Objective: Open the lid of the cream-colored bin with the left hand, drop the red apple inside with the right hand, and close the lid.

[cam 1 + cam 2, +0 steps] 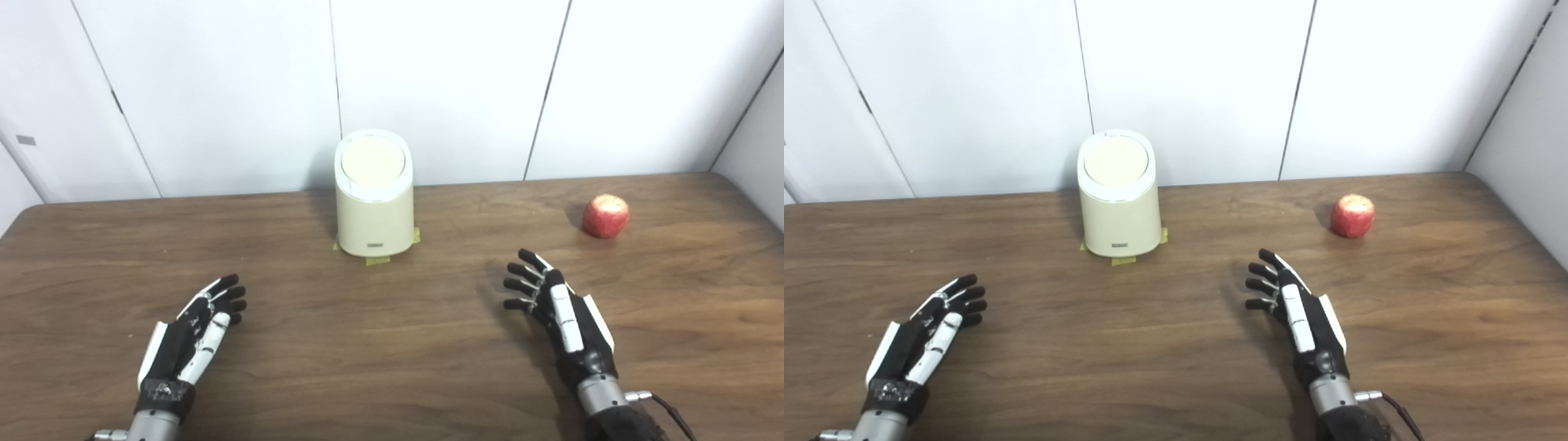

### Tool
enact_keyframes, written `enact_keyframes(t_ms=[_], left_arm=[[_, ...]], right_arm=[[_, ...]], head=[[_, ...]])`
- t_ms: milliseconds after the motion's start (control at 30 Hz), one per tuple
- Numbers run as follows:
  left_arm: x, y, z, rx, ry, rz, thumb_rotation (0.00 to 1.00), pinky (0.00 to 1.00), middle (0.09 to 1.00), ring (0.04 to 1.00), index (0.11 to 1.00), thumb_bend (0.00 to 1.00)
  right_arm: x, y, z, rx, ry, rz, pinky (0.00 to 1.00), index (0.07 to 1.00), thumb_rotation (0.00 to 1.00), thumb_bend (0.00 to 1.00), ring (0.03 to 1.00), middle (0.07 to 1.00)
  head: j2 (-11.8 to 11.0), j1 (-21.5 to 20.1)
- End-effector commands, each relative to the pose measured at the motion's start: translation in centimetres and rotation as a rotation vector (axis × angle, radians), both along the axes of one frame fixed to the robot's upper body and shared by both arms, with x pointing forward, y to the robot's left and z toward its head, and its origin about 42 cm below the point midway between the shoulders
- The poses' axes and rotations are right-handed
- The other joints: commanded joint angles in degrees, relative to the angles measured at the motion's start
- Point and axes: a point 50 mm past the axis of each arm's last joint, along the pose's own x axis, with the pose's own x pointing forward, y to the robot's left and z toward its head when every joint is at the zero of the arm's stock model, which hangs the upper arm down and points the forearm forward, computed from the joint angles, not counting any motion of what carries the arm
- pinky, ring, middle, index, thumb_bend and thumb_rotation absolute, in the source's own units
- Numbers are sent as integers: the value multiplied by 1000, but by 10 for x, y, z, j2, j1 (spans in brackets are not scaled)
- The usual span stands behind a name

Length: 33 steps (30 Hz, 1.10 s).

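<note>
Label (pixel 375 245) on bin (pixel 374 214), seemingly unreadable

Lab: bare white panels (pixel 441 79); taped bin (pixel 374 202)

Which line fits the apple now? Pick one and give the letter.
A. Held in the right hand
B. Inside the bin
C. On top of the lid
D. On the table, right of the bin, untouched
D: the apple lies on the table well to the right of the bin, whose lid is shut, and the open right hand is short of it, touching nothing.
</note>
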Motion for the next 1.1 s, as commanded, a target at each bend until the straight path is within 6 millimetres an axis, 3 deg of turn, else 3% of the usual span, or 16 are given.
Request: enact_keyframes(t_ms=[0,267,700,933,1067], left_arm=[[4,1,4,12,-7,-4,664,795,845,807,877,317],[2,2,1,17,-18,5,694,787,844,807,877,353],[-2,2,4,4,-18,8,687,799,846,805,878,330],[1,4,13,-37,-48,39,610,819,856,830,883,369],[11,4,34,-19,-96,41,501,818,862,837,892,340]], right_arm=[[-1,1,-4,14,21,1,647,863,1000,505,778,821],[-4,2,-4,21,25,-3,648,865,1000,505,778,823],[-6,1,-4,23,18,-7,657,870,1000,504,783,827],[-7,1,-9,34,22,-26,639,866,1000,495,776,824],[-9,-1,-14,23,23,-23,653,869,1000,493,778,823]], head=[[-1,0],[-1,-3],[-11,-2],[-34,-10],[-48,-6]])
